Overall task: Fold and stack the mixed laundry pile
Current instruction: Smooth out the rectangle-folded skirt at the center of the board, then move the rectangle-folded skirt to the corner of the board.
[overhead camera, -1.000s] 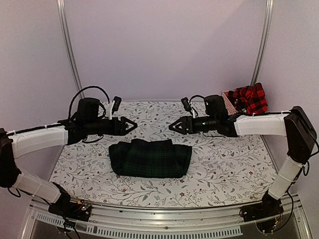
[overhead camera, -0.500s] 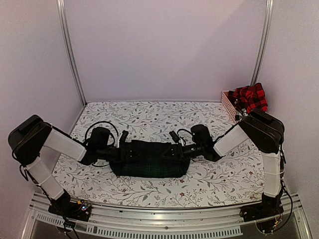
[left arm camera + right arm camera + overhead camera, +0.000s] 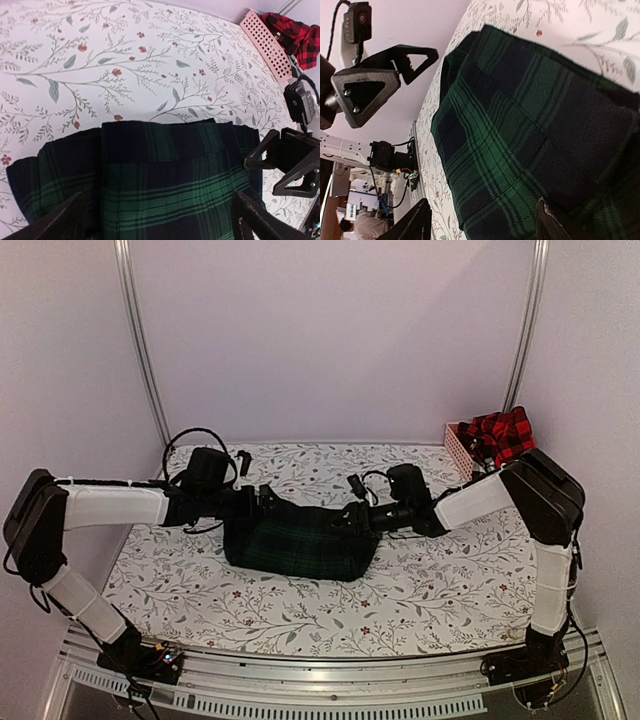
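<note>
A folded dark green tartan piece (image 3: 300, 545) lies across the middle of the leaf-patterned cloth. My left gripper (image 3: 265, 502) is at its left end and my right gripper (image 3: 350, 520) at its right end, facing each other. In the left wrist view the tartan piece (image 3: 165, 170) fills the space between the widely spread fingers (image 3: 62, 222) of my left gripper (image 3: 157, 222). The right wrist view shows the same: the tartan piece (image 3: 520, 125) lies between the open fingers (image 3: 555, 222) of my right gripper (image 3: 482, 225). A red-and-black checked shirt (image 3: 498, 437) hangs out of the basket.
The pink slatted basket (image 3: 457, 448) stands at the back right corner against the wall. Aluminium frame posts (image 3: 140, 340) rise at the back corners. The patterned table cloth (image 3: 420, 600) runs to the near rail, where both arm bases sit.
Both arms dropped from above the table to the tartan's ends. Since half a second ago they and the tartan have shifted toward the back, and the left jaws have spread wider.
</note>
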### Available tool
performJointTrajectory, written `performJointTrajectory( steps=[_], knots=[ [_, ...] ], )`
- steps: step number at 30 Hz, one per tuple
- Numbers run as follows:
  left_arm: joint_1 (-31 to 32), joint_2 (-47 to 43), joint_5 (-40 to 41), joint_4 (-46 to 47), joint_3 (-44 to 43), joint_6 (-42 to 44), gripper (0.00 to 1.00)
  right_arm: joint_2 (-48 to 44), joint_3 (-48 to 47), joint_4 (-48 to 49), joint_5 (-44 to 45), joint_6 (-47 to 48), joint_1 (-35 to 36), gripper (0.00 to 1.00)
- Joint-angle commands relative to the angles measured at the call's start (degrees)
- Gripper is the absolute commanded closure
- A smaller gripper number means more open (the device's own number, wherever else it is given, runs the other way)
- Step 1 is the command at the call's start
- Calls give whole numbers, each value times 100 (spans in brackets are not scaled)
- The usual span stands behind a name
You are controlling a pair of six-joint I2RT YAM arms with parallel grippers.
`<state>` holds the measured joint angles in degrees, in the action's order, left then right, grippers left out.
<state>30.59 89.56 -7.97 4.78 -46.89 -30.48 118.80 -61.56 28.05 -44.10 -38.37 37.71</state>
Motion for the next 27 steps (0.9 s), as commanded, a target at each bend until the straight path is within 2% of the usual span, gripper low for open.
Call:
performJointTrajectory(
  steps=[1,5,6,10,14,21,27],
  knots=[
    [835,-314,1718,-2084,-757,609,0,-1472,-243,-1947,1863,1618,-67,23],
    [1544,-96,1988,-2447,-1123,581,0,-2421,257,-2099,2982,2203,-191,2],
    [1679,28,2074,-2599,-1253,495,0,-2663,421,-2040,3039,2233,-283,1],
    [1862,674,1936,-2901,-1710,153,0,-3160,925,-1807,2357,2056,-827,1],
    [1905,1366,1702,-2720,-1979,-119,0,-3426,1375,-1442,1601,1649,-1345,1],
    [1446,2879,1555,-3098,-2709,-289,0,-3547,1582,-1502,1598,1679,-1500,1],
    [141,2809,1358,-3029,-2419,-82,2,-3708,1707,-1465,1513,1688,-1634,1]
  ],
)
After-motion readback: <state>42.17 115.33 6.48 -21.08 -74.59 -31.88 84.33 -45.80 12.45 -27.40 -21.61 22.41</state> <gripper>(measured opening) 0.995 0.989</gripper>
